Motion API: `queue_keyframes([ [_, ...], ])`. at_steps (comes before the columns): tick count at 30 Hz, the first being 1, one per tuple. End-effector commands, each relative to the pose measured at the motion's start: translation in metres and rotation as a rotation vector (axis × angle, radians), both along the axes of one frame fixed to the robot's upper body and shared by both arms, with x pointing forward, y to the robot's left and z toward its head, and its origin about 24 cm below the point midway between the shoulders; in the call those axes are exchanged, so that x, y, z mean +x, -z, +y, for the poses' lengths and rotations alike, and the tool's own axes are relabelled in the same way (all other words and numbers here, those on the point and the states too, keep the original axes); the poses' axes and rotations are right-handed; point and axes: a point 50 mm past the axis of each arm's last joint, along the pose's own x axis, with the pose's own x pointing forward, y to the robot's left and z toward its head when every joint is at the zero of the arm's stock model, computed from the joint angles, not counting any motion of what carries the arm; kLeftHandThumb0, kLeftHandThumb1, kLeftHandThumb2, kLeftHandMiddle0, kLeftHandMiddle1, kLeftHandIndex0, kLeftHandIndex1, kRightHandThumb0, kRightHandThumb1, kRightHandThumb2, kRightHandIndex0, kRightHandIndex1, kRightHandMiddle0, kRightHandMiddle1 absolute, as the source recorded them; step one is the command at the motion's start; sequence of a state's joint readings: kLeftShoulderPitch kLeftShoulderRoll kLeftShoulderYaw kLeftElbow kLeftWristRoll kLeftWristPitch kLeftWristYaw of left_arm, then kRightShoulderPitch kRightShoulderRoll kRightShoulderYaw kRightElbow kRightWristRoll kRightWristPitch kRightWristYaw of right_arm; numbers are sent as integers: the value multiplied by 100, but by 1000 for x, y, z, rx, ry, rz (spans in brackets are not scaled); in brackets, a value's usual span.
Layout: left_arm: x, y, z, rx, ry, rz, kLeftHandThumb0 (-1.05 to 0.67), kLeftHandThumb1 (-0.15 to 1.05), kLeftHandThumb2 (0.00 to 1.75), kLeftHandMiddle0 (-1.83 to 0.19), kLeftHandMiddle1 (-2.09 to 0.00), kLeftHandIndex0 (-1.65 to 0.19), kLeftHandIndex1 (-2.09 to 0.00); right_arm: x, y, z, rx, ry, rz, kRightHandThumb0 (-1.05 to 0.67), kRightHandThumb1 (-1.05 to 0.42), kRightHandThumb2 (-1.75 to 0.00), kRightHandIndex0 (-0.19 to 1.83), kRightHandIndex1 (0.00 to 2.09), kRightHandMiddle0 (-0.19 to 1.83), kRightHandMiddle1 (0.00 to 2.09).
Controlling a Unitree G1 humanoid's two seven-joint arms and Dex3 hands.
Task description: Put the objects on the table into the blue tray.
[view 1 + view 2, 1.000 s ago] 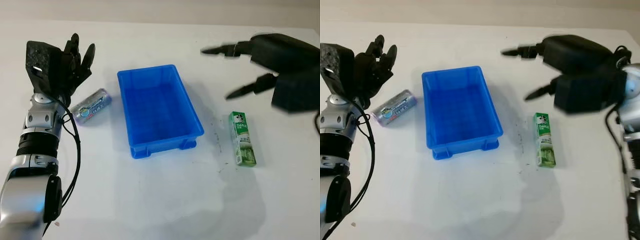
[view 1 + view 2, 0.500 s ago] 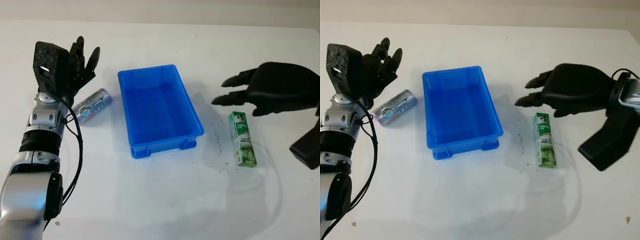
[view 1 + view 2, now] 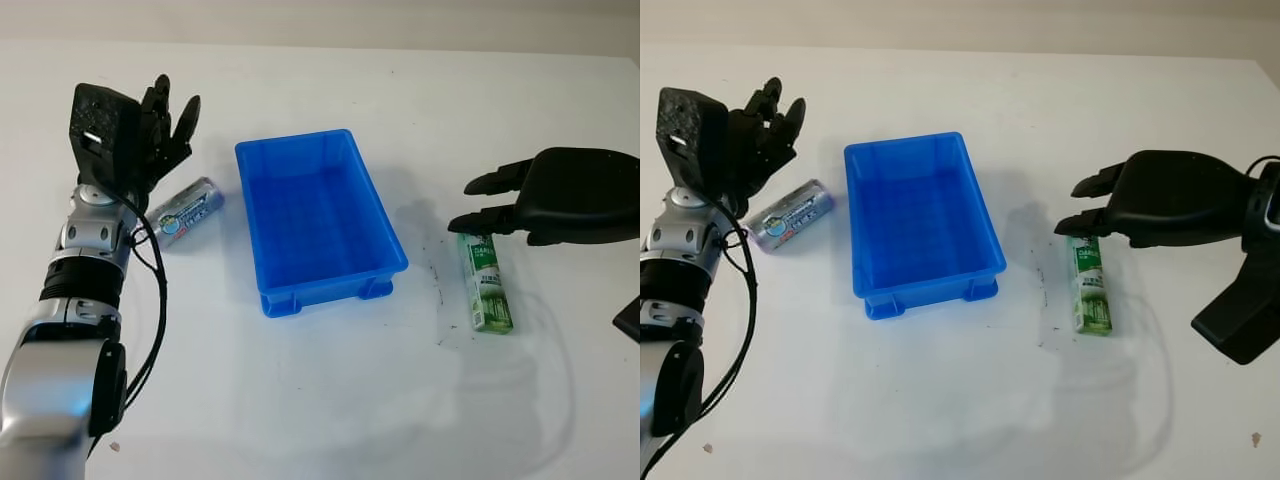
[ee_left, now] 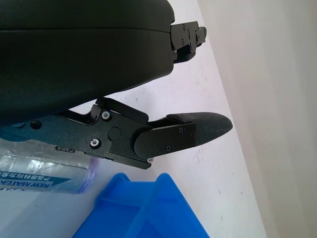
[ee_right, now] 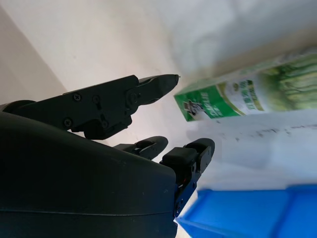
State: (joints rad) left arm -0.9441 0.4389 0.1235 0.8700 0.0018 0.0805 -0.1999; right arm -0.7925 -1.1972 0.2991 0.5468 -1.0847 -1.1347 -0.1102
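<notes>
The blue tray (image 3: 258, 158) sits empty in the middle of the white table. To its right lies a green toothpaste box (image 3: 489, 287), long side running toward me. My right hand (image 3: 490, 204) hovers open just over the box's far end, fingers pointing at the tray; the box (image 5: 247, 96) lies just past its fingertips (image 5: 163, 82) in the right wrist view. Left of the tray lies a silvery wrapped packet (image 3: 184, 211). My left hand (image 3: 163, 125) stands open and upright just behind that packet (image 4: 39, 171).
The tray's corner (image 4: 148, 208) is close to the left hand in the left wrist view. Open white tabletop spreads in front of the tray and behind it. A dark part of my right arm (image 3: 1240, 315) hangs at the right edge.
My right hand has swung down from high behind the box and drawn back right, now hovering low over the box's far end. The left hand barely moved.
</notes>
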Motion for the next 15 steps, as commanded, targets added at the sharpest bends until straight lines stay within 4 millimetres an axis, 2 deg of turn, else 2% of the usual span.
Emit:
queue_keyframes([
  [1, 2, -10, -1, 9, 1, -26, -65, 105, 56, 17, -5, 16, -5, -5, 1, -3, -8, -12, 11, -11, -97, -6, 51, 7, 48, 6],
  [11, 5, -9, -2, 0, 14, -14, -66, 105, 54, 19, -3, 19, -4, -13, 12, -2, 46, -48, 39, 1, -103, -7, 47, 5, 41, 4],
  [15, 5, -9, -2, 2, 7, -16, -66, 105, 54, 18, -4, 18, -4, -16, 14, 0, 44, -39, 57, 0, -103, -6, 43, 3, 40, 4],
])
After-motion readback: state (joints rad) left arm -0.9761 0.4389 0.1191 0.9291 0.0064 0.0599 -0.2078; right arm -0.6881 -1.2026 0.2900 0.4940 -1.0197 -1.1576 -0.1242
